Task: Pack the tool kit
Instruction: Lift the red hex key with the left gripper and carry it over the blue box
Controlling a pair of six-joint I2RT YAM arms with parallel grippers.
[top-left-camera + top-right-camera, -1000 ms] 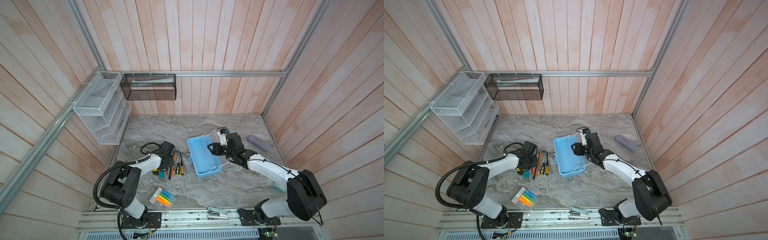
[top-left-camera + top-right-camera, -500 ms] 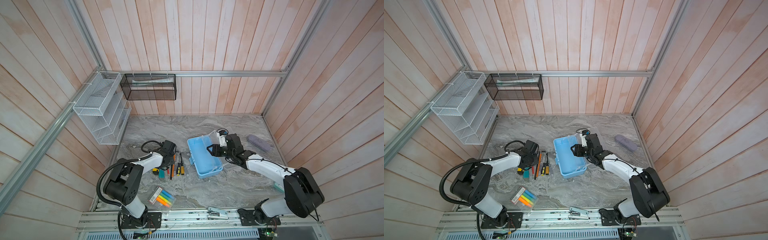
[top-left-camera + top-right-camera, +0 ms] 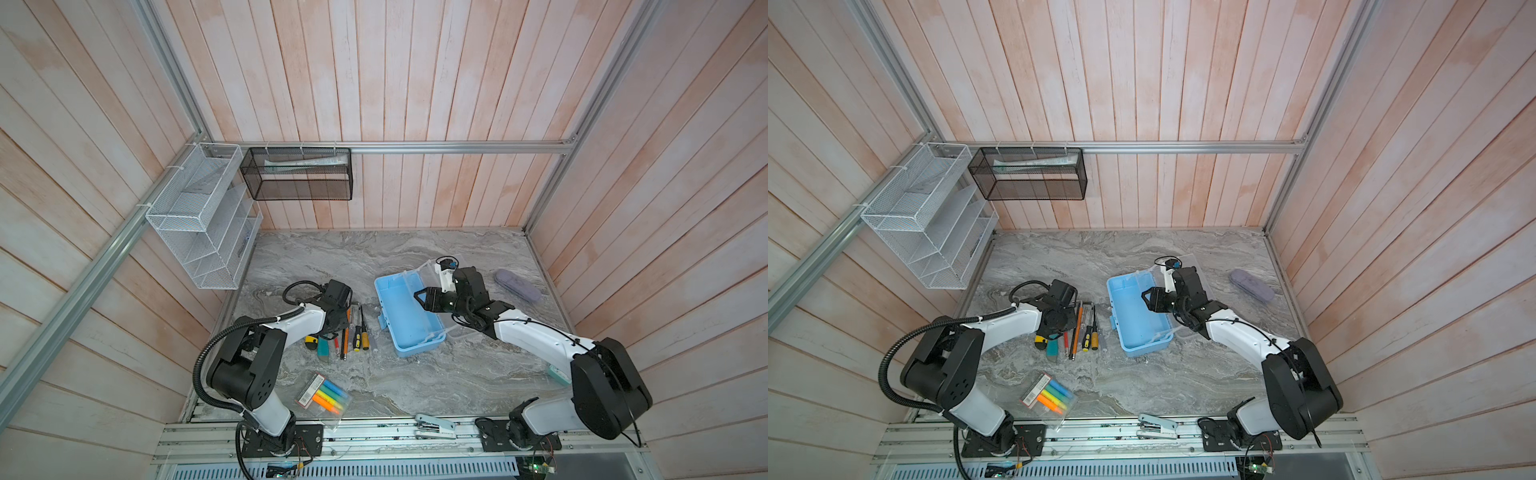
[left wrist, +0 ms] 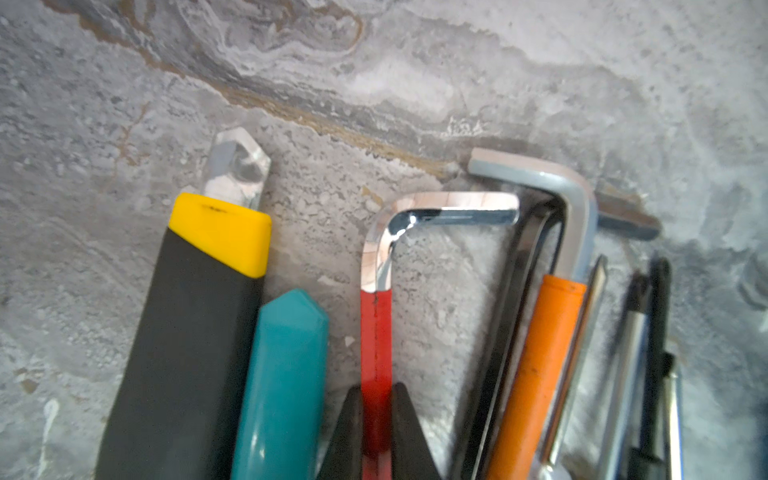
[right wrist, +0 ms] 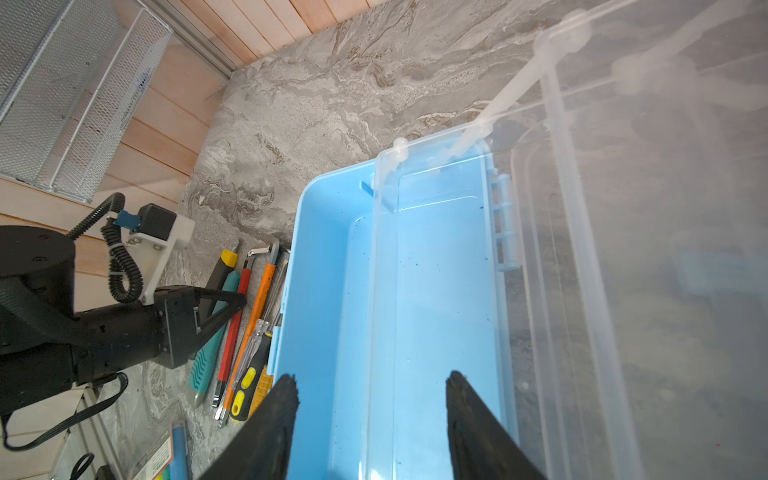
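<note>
**Left fingers pinch a red key; right fingers wait over the open tool kit**

A stapler (image 3: 434, 427) lies on the metal rail just past the near edge of the bench (image 3: 374, 257). A clear pack of bright markers (image 3: 324, 395) lies by the near edge, toward the left corner.

Next comes a row of tools (image 3: 353, 332), left of the middle. In both top views the left arm's wrist hides the fingertips. Both wrist views show them. There, the left gripper (image 4: 376, 399) is squeezed tight on the red key (image 4: 376, 324), which lies flat on the bench. A black and yellow knife (image 4: 199, 311) and a teal handle (image 4: 286, 374) lie on one side of it. An orange key (image 4: 540, 374) lies on the other side.

The tool kit (image 3: 405, 320) sits in the middle of the bench, just right of the tools. Its clear lid (image 5: 582, 249) is flipped open toward the right edge. The right gripper (image 5: 372, 384) hangs over the blue box with its fingers about half apart, holding nothing.

A lilac case (image 3: 517, 284) lies near the right edge; only the top views show it.

On the walls past the far left corner hang a white wire rack (image 3: 203, 216) and a black mesh basket (image 3: 297, 174).
</note>
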